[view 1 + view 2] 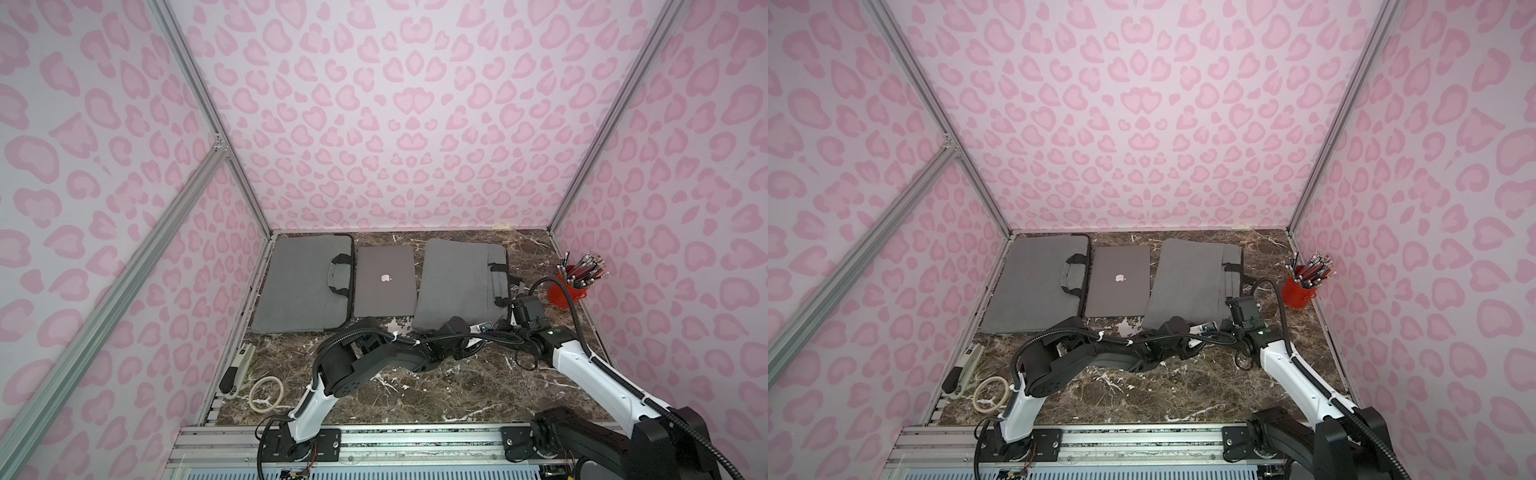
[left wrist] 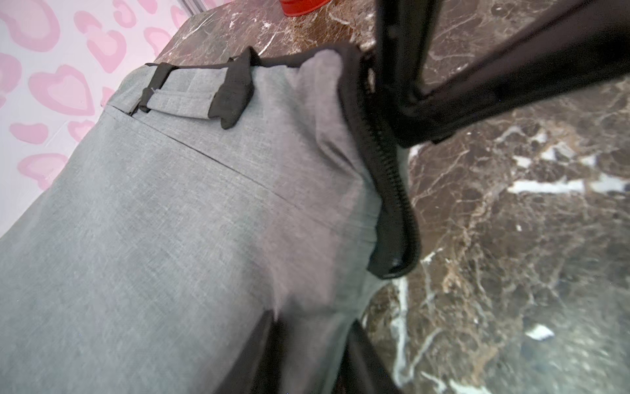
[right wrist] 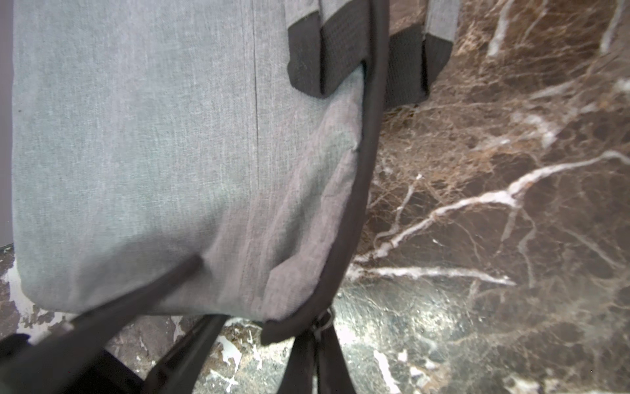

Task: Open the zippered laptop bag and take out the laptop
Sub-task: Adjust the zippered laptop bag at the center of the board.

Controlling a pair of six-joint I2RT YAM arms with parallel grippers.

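Early stage — bag (image 2: 170, 221) corner clamped by left gripper (image 2: 313, 341), zipper pull (image 3: 324, 319) pinched by right gripper (image 3: 318, 339), lower centre; unzipping, extraction outstanding.

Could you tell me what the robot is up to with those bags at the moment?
Both arms are working at the near corner of the right-hand bag. The left tool pinches the bag's edge, while the right tool is shut on the zipper pull. The zip does not look opened yet. A laptop lies on the table between this bag and a second bag.
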